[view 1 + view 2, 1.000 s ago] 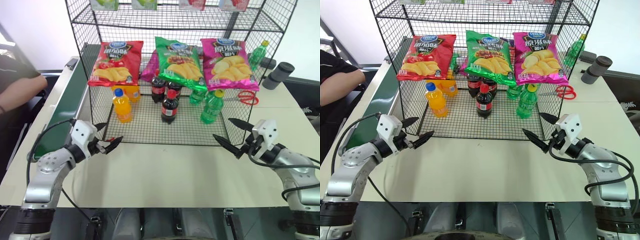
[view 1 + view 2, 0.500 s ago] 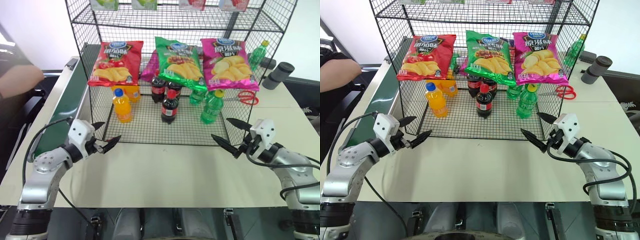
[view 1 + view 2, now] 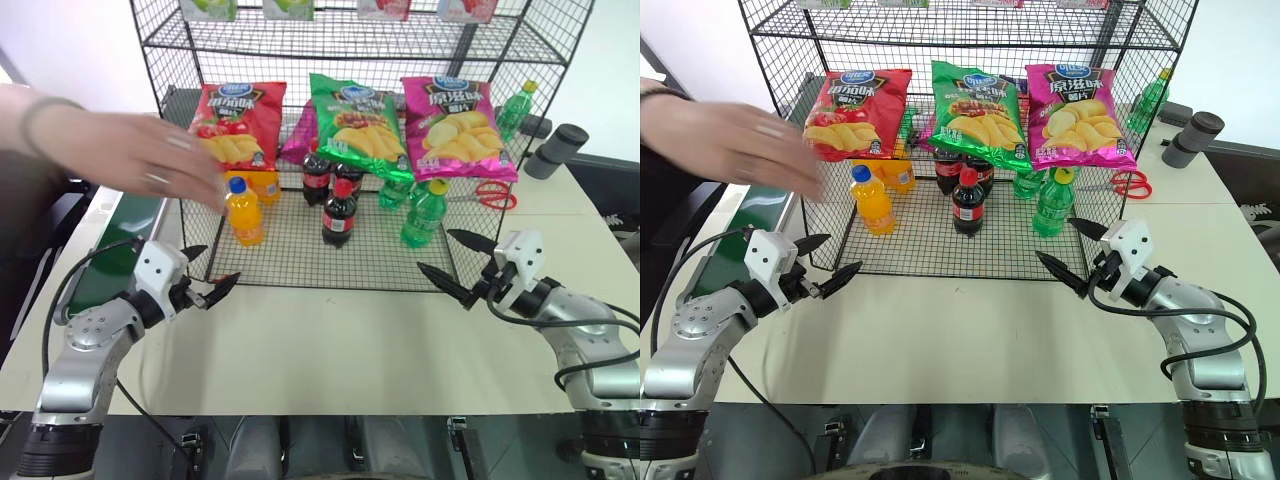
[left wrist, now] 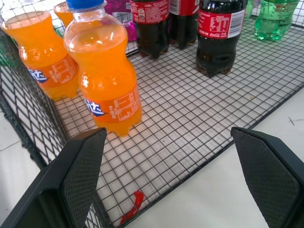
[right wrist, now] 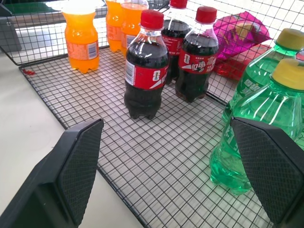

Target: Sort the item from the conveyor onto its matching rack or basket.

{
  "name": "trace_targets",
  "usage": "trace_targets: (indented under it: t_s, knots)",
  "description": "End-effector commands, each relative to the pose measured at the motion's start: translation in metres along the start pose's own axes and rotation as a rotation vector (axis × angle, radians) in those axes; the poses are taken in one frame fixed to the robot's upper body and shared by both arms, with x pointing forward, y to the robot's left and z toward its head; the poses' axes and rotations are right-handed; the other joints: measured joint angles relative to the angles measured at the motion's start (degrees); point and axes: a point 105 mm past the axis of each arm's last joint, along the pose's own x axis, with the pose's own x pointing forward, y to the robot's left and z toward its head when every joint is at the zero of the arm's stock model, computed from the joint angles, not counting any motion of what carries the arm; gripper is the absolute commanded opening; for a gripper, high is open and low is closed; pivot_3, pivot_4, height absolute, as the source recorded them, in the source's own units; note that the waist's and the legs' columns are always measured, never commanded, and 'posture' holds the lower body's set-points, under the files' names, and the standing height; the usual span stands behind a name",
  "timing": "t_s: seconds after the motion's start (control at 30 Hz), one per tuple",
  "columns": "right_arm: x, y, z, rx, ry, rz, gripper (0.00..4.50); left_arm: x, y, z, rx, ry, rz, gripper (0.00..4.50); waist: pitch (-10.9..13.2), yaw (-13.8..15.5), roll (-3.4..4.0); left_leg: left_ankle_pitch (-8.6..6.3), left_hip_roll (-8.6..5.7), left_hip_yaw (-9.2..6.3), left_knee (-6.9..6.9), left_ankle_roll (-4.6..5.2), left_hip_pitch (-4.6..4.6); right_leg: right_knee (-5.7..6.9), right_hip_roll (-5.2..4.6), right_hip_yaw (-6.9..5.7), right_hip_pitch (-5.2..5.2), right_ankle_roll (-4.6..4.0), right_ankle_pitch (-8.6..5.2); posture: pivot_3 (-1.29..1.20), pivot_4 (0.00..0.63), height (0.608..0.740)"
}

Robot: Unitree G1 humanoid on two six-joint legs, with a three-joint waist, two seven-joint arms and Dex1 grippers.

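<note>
Hovering open, empty: left hand (image 3: 212,278), right hand (image 3: 455,266); right wrist view shows possibly three cola bottles (image 5: 146,66).

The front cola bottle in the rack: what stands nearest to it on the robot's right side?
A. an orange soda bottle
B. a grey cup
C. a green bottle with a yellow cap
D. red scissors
C: in the left eye view a green bottle with a yellow cap stands just to the right of the front cola bottle on the rack floor, while the orange soda is on its other side.
</note>
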Motion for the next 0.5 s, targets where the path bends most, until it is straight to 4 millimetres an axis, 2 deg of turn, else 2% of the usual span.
trace_targets:
  t_s: [0.03,0.5]
  knots:
    - [0.0023,-0.002,0.0077,-0.016,-0.029,0.002,4.44,-0.0037,0.003,0.0126,0.031,-0.044,0.022,4.5,0.0,0.01,0.0,0.0,0.0,0.0,0.0,0.0,0.0,0.0,0.0,0.0,0.0,0.0,0.0,0.0,0.15,0.74]
    - [0.0038,-0.006,0.0044,-0.021,-0.029,0.011,4.44,-0.0027,0.0023,0.0125,0.024,-0.054,0.045,4.5,0.0,0.0,0.0,0.0,0.0,0.0,0.01,0.0,0.0,0.0,0.0,0.01,0.0,0.0,0.0,0.0,0.15,0.74]
